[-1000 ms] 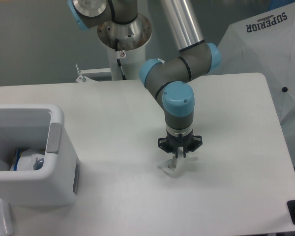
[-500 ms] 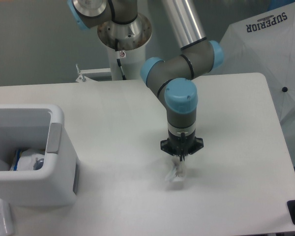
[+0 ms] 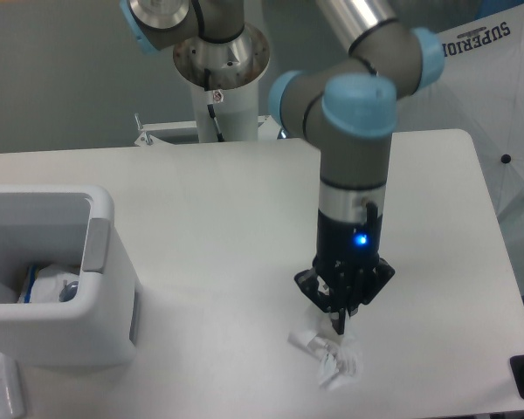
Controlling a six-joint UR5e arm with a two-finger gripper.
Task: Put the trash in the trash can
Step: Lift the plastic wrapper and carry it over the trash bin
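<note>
My black two-finger tool (image 3: 340,330) hangs at a slant from my grey and blue arm (image 3: 356,148), a small blue light glowing on the wrist above it. Its fingers hold the crumpled white scrap (image 3: 329,358), which hangs from the tips well above the white counter (image 3: 218,227), toward the front edge. The fingers are closed on the scrap. The white boxy plastic trash can with rounded corners (image 3: 100,336) stands well apart at the counter's left side, a grey strip on its right wall, with blue and white litter inside. A flat crinkled white wrapper with small black print (image 3: 0,388) lies in front of the can at the bottom left corner
</note>
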